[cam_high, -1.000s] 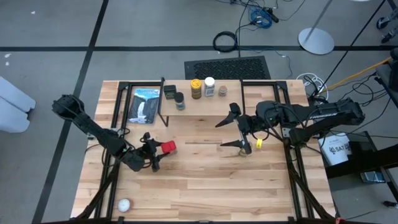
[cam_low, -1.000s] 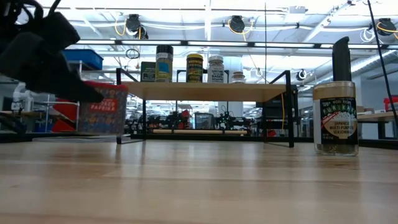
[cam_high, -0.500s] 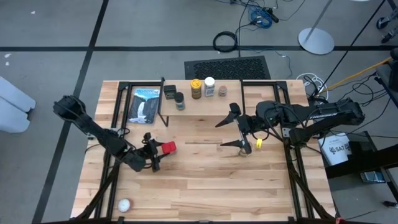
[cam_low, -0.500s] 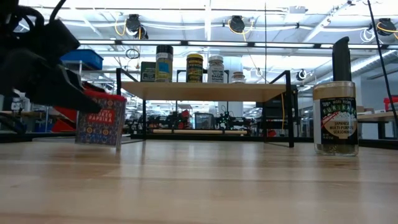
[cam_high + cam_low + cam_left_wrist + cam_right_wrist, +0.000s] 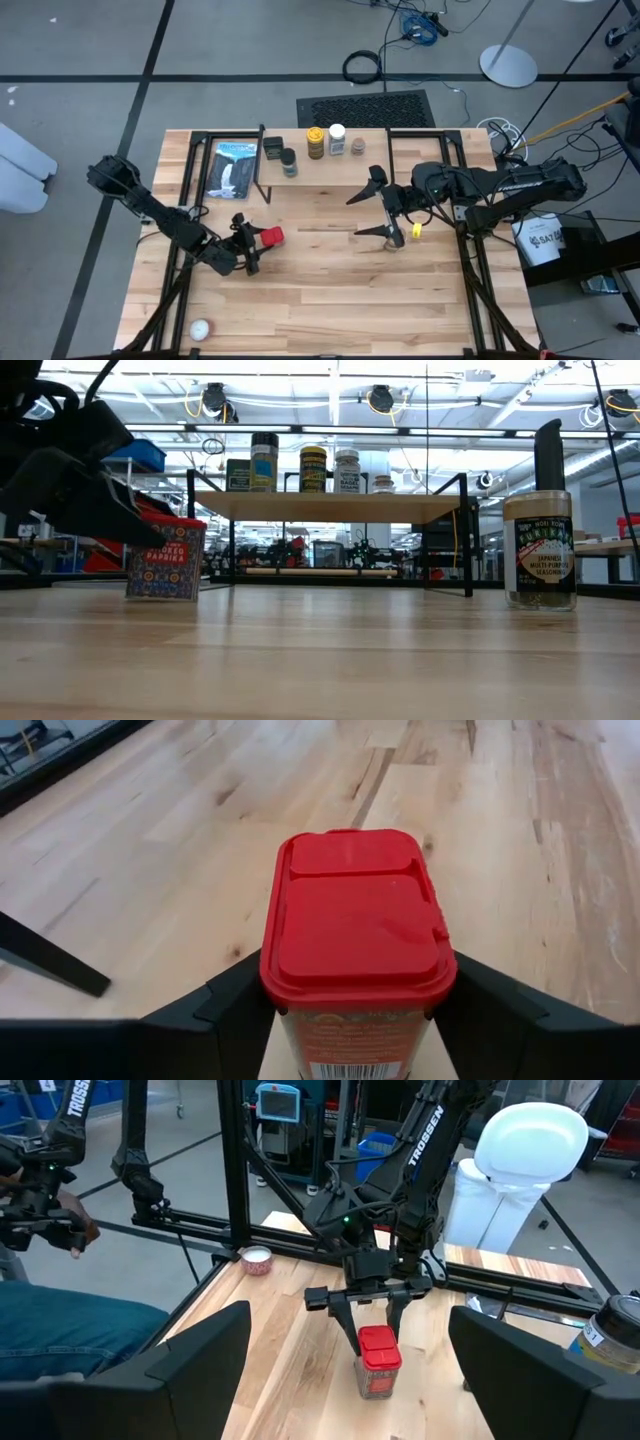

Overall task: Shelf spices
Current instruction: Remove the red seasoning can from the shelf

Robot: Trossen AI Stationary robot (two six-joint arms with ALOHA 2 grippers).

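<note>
The red tin (image 5: 272, 237) stands upright on the table's left half, in front of the shelf (image 5: 425, 152). My left gripper (image 5: 258, 240) reaches it from the left and is opening around it just under the lid. On the shelf (image 5: 330, 507) stand a black square tin (image 5: 273, 147), a small dark-lidded jar (image 5: 289, 162), a yellow-lidded jar (image 5: 315, 140), a white-lidded jar (image 5: 337, 138) and a tan-lidded jar (image 5: 358, 147). My right gripper (image 5: 352, 218) hangs wide open above the table's middle, and another jar (image 5: 540, 550) stands on the table under it. My left gripper is letting go of the red tin, its two fingers (image 5: 235, 1005) on two opposite sides right under the red lid (image 5: 355, 915). The fingers come slanting down from the table's left. The tin stands upright with its base (image 5: 165, 596) on the table.
A flat blue-and-black package (image 5: 233, 168) lies left of the shelf. A small white-topped jar (image 5: 200, 329) sits near the front left corner. A seated person (image 5: 60, 1330) shows beyond the table's front edge. Bare wood lies along the near half.
My left gripper has sunk a little with the red tin. The tin was held clear of the table, then hung tilted, and now stands upright with its base on the wood.
</note>
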